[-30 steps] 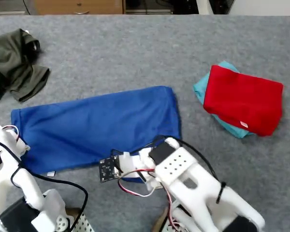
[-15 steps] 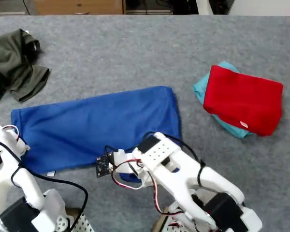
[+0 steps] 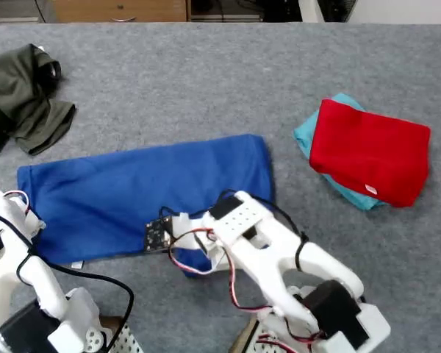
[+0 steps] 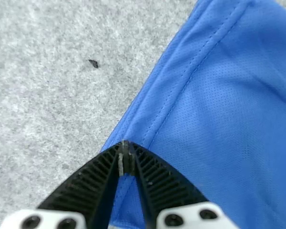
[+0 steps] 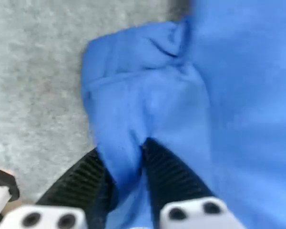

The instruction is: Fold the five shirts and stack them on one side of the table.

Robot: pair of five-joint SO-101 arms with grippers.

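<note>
Spread shirt (image 3: 147, 187) lies between crumpled shirt (image 3: 22, 95) and folded stack (image 3: 367, 151).

I saw the blue shirt (image 4: 229, 95) as fine, matt mesh cloth with stitched hems. Rough grey felt-like cloth covered the table (image 3: 206, 81). The left gripper (image 4: 126, 152) had ribbed matt black plastic fingers, and an arm shell (image 3: 279, 254) was smooth white plastic. The red shirt (image 3: 371, 151) looked like soft, matt cloth.

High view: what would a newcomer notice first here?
The blue shirt lies spread across the near middle of the table, the left gripper shut on its corner hem, the right gripper shut on a bunch of its near edge. At the right, a folded red shirt sits on a teal shirt; a crumpled dark green shirt lies far left.
</note>
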